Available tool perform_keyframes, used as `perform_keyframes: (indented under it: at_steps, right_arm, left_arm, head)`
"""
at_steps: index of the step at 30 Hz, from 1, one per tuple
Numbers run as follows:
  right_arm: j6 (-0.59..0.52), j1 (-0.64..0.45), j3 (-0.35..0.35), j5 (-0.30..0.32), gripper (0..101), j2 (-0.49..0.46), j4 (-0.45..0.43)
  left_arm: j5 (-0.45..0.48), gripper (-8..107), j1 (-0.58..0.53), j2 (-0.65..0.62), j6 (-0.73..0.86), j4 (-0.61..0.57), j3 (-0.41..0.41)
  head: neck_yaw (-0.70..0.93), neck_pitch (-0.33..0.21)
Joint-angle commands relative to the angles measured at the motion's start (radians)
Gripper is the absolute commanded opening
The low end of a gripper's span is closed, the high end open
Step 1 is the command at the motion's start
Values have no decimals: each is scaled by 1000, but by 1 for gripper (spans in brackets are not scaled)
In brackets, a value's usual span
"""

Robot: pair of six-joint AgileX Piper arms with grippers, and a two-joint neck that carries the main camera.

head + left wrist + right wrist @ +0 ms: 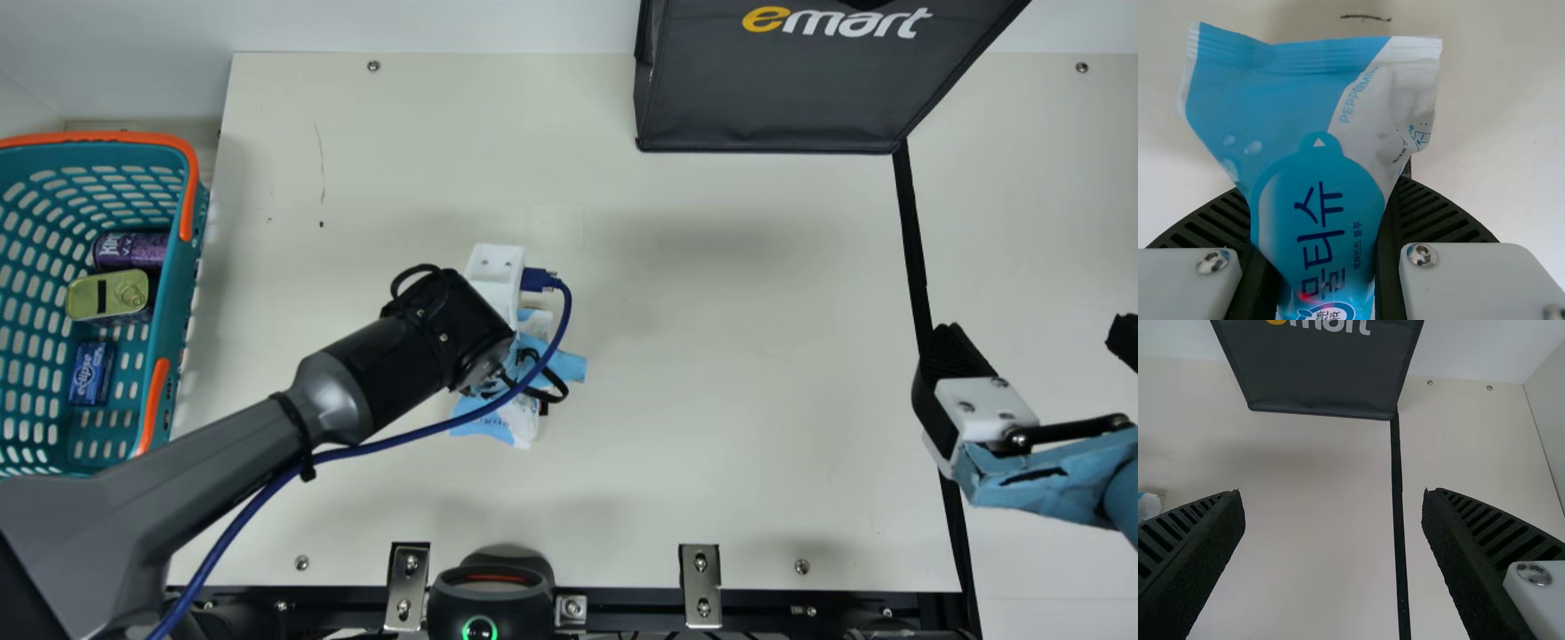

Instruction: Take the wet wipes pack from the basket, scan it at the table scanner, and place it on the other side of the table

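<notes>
In the main view my left gripper is over the middle-left of the table, partly hidden by its own wrist. Parts of the blue and white wet wipes pack stick out from under it. The left wrist view shows the pack squeezed between both fingers of the left gripper, printed side visible, with a small red glow low on it. My right gripper stands open near the right edge, holding nothing; in its wrist view the right gripper's fingers are wide apart. The table scanner sits at the front edge, lit green.
A teal basket with orange handles stands at the far left, holding a purple can, a yellowish tin and a small blue pack. A dark bag stands at the back right. A blue cable runs along the left arm.
</notes>
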Motion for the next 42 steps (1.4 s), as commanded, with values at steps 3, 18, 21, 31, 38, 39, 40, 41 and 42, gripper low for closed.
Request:
perform_keyframes:
  at_steps: [3,18,21,31,38,39,40,41,42]
  right_arm:
    - [0,0,0,0,95,0,0]
    - [0,0,0,0,95,0,0]
    - [0,0,0,0,95,0,0]
    - [0,0,0,0,95,0,0]
    - [0,0,0,0,95,0,0]
    - [0,0,0,0,95,0,0]
    - [0,0,0,0,95,0,0]
    - [0,0,0,0,95,0,0]
    - [0,0,0,0,95,0,0]
  left_arm:
    - [-13,-8,0,-10,-10,-2,0]
    - [-134,-8,-6,-28,-102,53,36]
    - [-161,-8,-8,-30,-129,72,46]
    - [-264,-8,2,-42,-151,39,84]
    - [-323,-8,18,-53,-122,-14,113]
    - [-328,-8,20,-54,-119,-20,117]
    - [-330,-8,22,-56,-115,-24,120]
    - [-333,-8,24,-57,-111,-29,122]
    - [-334,-8,25,-59,-108,-33,124]
  head:
    - [0,-30]
    - [0,-30]
    - [0,-30]
    - [0,-30]
    - [0,-30]
    - [0,-30]
    - [0,-30]
    - [0,-30]
    - [0,-30]
